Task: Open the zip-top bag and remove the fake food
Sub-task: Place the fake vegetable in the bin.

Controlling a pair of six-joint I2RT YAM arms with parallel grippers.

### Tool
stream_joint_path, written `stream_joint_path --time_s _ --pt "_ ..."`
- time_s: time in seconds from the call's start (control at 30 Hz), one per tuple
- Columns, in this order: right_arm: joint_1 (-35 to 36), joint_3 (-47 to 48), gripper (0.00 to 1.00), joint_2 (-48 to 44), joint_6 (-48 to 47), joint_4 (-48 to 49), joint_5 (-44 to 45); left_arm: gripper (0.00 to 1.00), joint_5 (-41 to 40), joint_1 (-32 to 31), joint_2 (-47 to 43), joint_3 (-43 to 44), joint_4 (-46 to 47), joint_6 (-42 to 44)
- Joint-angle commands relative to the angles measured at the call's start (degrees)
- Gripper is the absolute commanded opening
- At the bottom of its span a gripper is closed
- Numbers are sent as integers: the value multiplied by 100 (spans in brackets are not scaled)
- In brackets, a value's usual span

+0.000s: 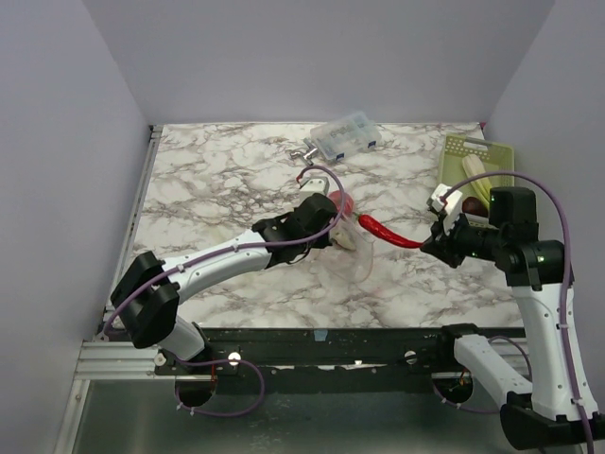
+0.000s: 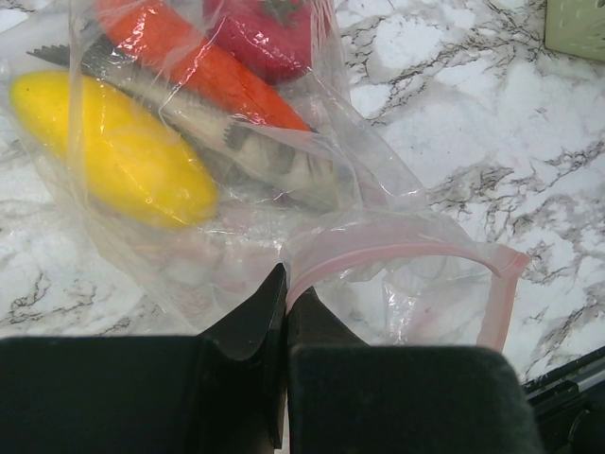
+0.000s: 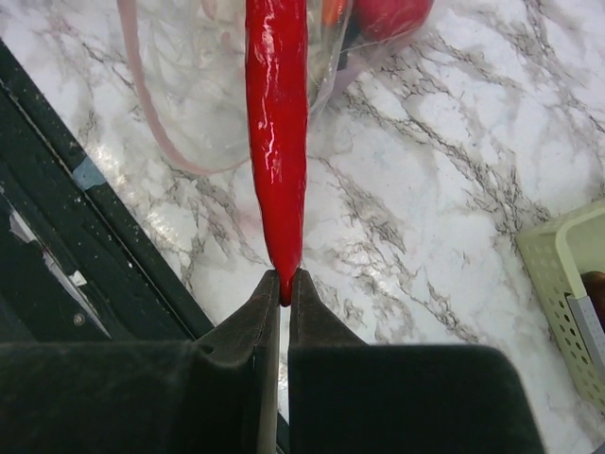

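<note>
Left gripper (image 2: 285, 288), jaws closed on the zip-top bag's (image 2: 378, 218) pink rim, anchors it so the mouth gapes just ahead. Right gripper (image 3: 284, 287), pinching the red chili's (image 3: 276, 123) tip, holds it stretched ahead toward that mouth, apparently extracting it; lemon (image 2: 113, 151) and carrot (image 2: 203, 71) lie inside, beyond the left fingertips.

Left arm (image 1: 222, 257) & right arm (image 1: 546, 326): smooth white link shells w/ rounded black joint housings. A thin purple cable (image 1: 326, 172) runs along each arm, and more of it is near the bases. Small green light (image 1: 541, 253) on a black joint of the right arm. Left gripper (image 2: 285, 276) & right gripper (image 3: 285, 281): matte black, wedge-shaped fingers w/ flat inner faces.
</note>
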Motion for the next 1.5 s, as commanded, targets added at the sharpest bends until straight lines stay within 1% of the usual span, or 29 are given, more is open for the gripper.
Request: stream_joint_path --time_s 0.0,0.37,0.4,0.6,0.73,0.87,0.97,1.23,1.3,1.47 --pt "-81 64 1 111 474 625 309 0 148 42 -213 -121 119 82" --pt "-379 -245 1 356 1323 2076 1307 0 344 43 -412 -376 413 248" --pt "-503 -298 0 385 1396 2240 1411 0 372 43 -426 -391 439 301" --pt "-850 -681 0 591 1837 3252 2069 0 470 54 -555 -251 342 850" --pt "-1154 -901 0 876 2123 3848 2233 0 632 136 -629 -123 235 1210" --pt "-1582 -1040 0 1255 2400 4396 2388 0 1068 321 -755 -164 293 1508" --pt "-1836 -1166 0 1494 2408 4803 2444 0 1186 431 -896 -208 231 1746" --pt "-1946 -1283 0 2385 2617 5359 2727 0 1385 703 -1390 -650 317 2232" --pt "-1955 -1213 1 2645 2671 5410 2775 0 1469 736 -1481 -804 414 2347" --pt "-2119 -948 1 3212 2852 5446 2790 0 1629 745 -1612 -864 572 2358"
